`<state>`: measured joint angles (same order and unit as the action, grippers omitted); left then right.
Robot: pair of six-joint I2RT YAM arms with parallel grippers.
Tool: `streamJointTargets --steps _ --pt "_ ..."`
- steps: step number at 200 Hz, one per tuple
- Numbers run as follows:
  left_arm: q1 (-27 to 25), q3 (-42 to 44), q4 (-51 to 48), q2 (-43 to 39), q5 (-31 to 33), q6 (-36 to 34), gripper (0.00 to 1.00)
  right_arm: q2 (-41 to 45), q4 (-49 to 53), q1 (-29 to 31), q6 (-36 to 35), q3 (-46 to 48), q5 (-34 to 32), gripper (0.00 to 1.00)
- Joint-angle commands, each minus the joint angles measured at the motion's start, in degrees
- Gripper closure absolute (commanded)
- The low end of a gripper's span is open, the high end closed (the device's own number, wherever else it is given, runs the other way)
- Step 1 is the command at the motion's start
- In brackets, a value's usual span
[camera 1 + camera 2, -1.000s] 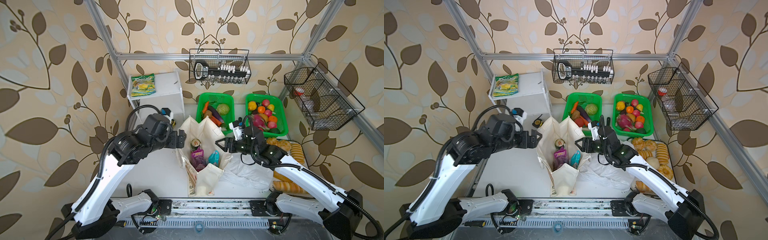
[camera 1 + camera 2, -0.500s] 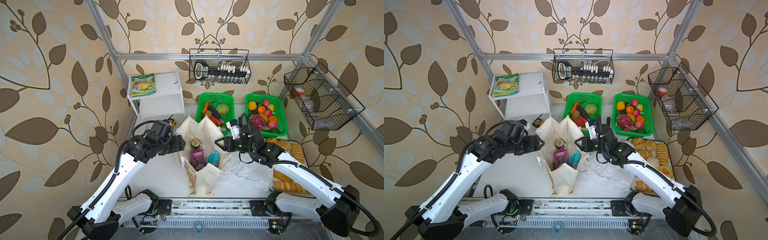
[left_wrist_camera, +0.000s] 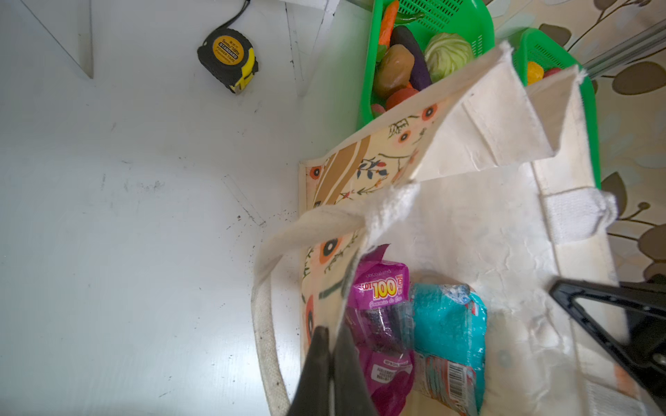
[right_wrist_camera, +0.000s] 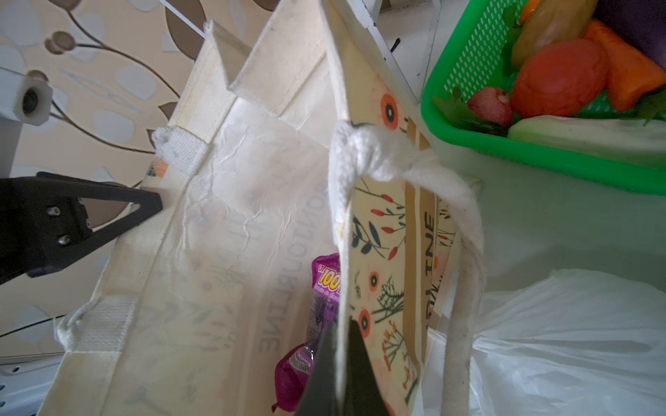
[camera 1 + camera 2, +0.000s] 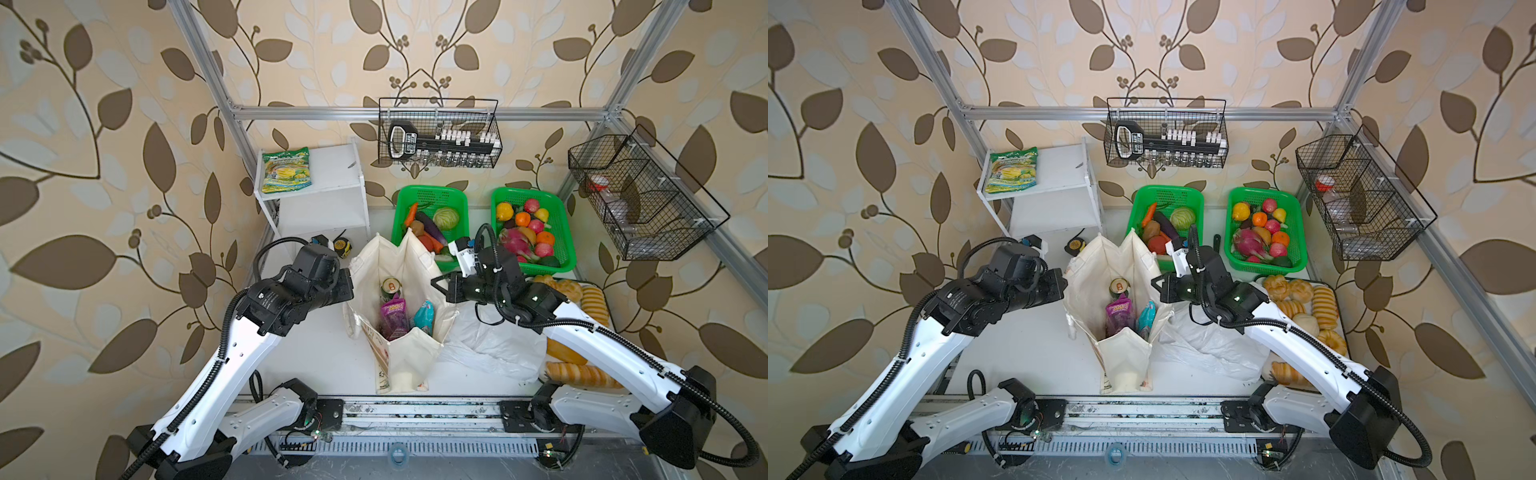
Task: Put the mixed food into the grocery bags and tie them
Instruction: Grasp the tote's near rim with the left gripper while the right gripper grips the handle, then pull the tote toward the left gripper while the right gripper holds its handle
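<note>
The cream canvas tote [image 5: 401, 357] [image 5: 1125, 359] stands open at mid-table in both top views. Inside it are the green drink can [image 5: 390, 286], purple pouch [image 3: 382, 291] and teal-and-red packet [image 3: 447, 324]. My left gripper [image 3: 332, 335] [image 5: 348, 286] is shut on the tote's left rim. My right gripper [image 4: 340, 331] [image 5: 434, 284] is shut on its right wall. The white plastic bag [image 5: 494, 349] [image 4: 558, 342] lies crumpled to the right of the tote. The cabbage [image 5: 446, 218], potato [image 5: 417, 227] and tomato [image 4: 558, 77] sit in the nearer green basket [image 5: 432, 193].
A second green basket [image 5: 561, 232] of fruit stands at the back right. Bread rolls [image 5: 592, 299] line the right edge. A white shelf [image 5: 328, 166] carries a yellow-green packet [image 5: 286, 170], with a tape measure [image 3: 227, 57] below. Wire baskets [image 5: 440, 133] hang on the frame.
Both grippers have closed: the left came in and down onto the tote's left rim, and the right shut on the right wall. The tote's mouth is held between them.
</note>
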<state>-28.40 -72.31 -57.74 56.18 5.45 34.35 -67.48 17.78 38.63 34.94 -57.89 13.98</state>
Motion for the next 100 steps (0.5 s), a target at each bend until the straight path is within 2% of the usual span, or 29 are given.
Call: streamJointTargets --steps 1,23,45,100 --pt "0.63 -2.37 0.02 -0.47 7.52 -1.91 1.00 -1.49 -1.76 1.61 0.57 -2.70 0.46 1.00" --pt "1.78 -3.72 -1.48 -0.46 10.25 -3.52 1.00 -2.76 -2.85 2.91 0.96 -3.99 -0.13 1.00" --pt "4.76 -4.71 -2.01 -0.77 10.19 -6.24 1.00 -4.23 -4.23 4.10 1.80 -5.07 -0.61 1.00" --pt "19.58 -6.24 -3.30 -0.55 4.28 -12.70 1.00 -8.19 -9.59 6.17 4.92 -6.27 -1.46 1.00"
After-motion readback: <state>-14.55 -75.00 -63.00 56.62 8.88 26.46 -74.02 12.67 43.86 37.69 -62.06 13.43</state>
